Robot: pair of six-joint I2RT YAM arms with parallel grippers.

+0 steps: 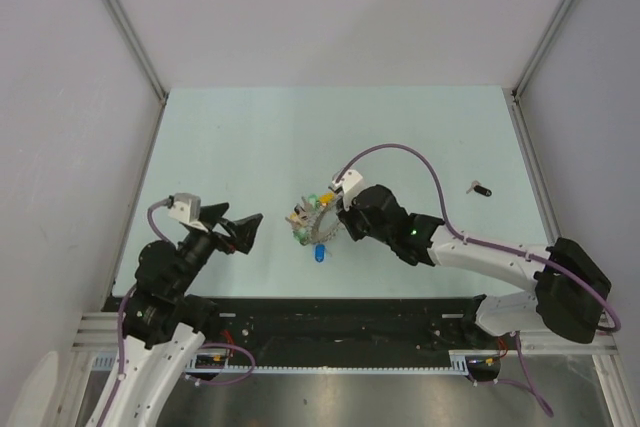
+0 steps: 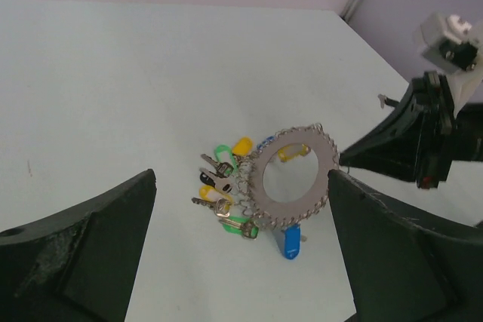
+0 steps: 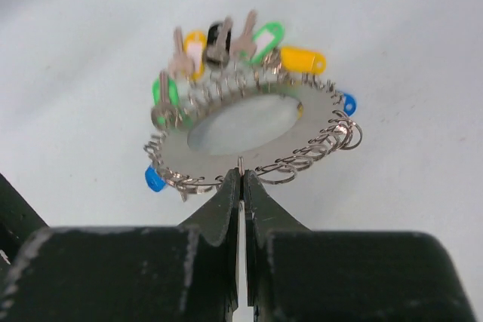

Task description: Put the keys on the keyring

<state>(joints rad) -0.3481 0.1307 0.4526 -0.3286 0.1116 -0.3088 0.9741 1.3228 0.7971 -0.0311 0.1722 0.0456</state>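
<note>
The keyring point(image 1: 318, 219) is a flat grey metal ring with small wire loops round its rim, at the table's middle. My right gripper point(image 1: 340, 215) is shut on a loop at its near rim point(image 3: 240, 175) and holds the keyring point(image 3: 302, 130) tilted. Several keys with yellow, green and black heads point(image 3: 226, 43) hang in a bunch at its far side point(image 2: 223, 186). A blue-headed key point(image 2: 291, 241) sits under its lower rim. I cannot tell whether it is attached. My left gripper point(image 1: 240, 232) is open and empty, left of the keyring point(image 2: 294, 179).
A loose black-headed key point(image 1: 480, 189) lies alone on the table at the right, near the right wall. Grey walls with metal posts close in the pale green table point(image 1: 250, 137) on three sides.
</note>
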